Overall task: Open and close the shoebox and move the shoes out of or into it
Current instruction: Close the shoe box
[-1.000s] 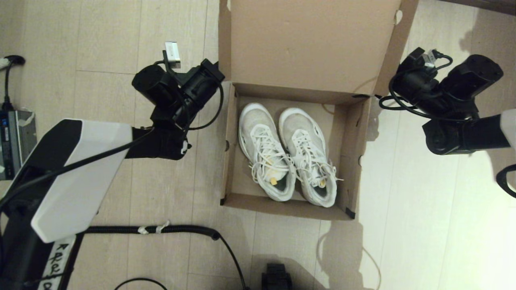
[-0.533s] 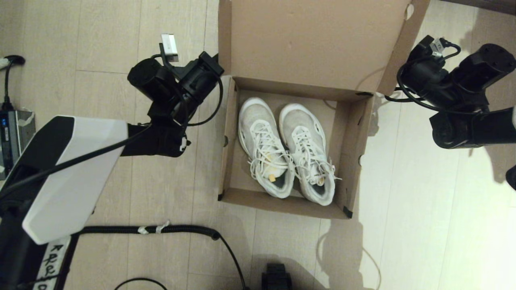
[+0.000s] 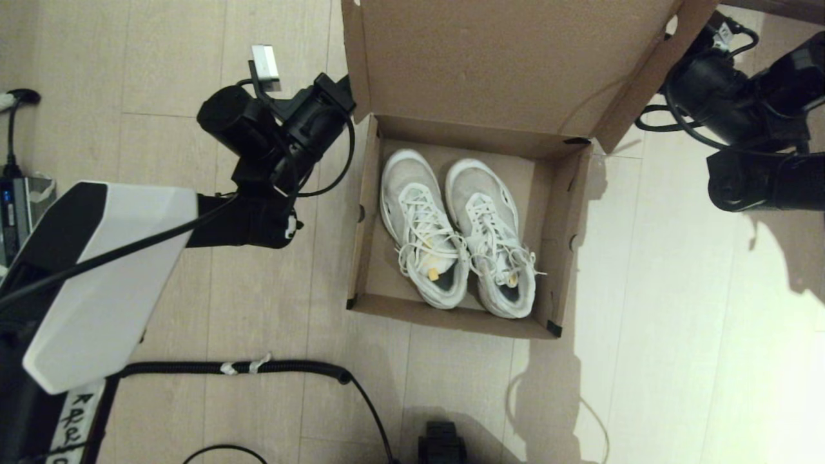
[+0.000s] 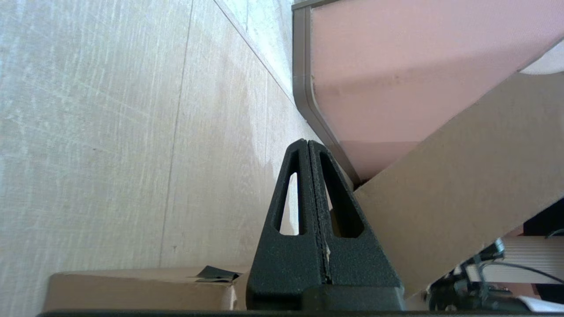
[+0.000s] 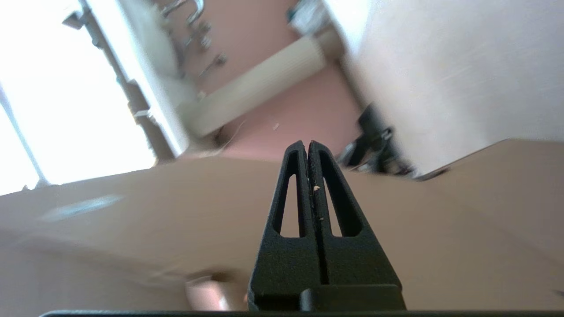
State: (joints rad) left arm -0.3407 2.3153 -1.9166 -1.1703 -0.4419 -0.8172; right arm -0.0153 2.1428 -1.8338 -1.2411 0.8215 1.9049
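Note:
The shoebox (image 3: 359,225) stands open on the wooden floor, its hinged lid (image 3: 503,64) raised at the far side. Both white shoes (image 3: 422,225) (image 3: 493,241) lie side by side inside, toes pointing away from me. My left gripper (image 4: 307,142) is shut and empty, its tips at the lid's left side flap (image 4: 462,189), beside the box's far left corner (image 3: 348,96). My right gripper (image 5: 307,144) is also shut and empty, behind the lid's outer face (image 5: 176,211) near its right edge. In the head view the lid hides its fingers.
A grey power unit (image 3: 16,212) sits at the floor's left edge. A black ribbed cable (image 3: 258,368) runs across the floor in front of the box. A pink panel with a grey edge (image 4: 418,66) stands just beyond the box.
The lid has swung up and looms larger. My right arm has moved farther away and to the right behind it. The left arm crept slightly away; the box shifted a little.

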